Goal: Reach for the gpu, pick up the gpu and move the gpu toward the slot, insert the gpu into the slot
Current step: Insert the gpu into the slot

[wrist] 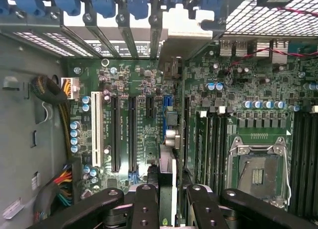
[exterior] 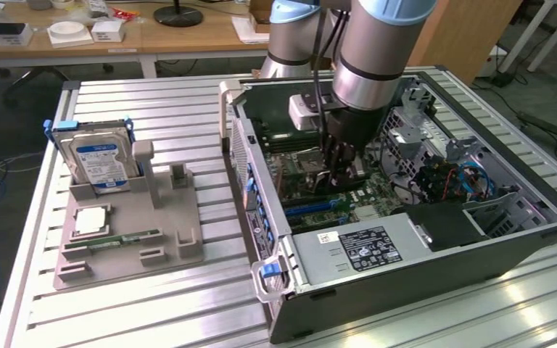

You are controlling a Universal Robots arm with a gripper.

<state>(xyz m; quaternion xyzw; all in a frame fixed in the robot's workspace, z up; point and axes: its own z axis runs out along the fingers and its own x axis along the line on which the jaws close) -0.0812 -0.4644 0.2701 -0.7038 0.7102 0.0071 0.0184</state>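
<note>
One glance into the open black computer case (exterior: 414,268) on the slatted metal table (exterior: 162,312): deep in there with the black two-fingered gripper (exterior: 341,165), low over the green motherboard (wrist: 134,90). Clenched, going by the wrist view, and pinching the thin dark green card with the silver end bracket, the gpu (wrist: 168,164), caught edge-on between the black fingers (wrist: 145,204). Standing upright on its long edge, that gpu, between the long black expansion slots (wrist: 115,134) and the dark rows of memory slots (wrist: 208,139). Cannot tell whether seated in a slot or just above one. Near the silver processor socket (wrist: 258,164) as well. Over on the exterior view's left, well apart from the case: grey plastic parts tray (exterior: 124,254), carrying a boxy silver hard drive with a blue label (exterior: 98,156) upright and a small green memory stick (exterior: 114,238) standing on its long edge.
</note>
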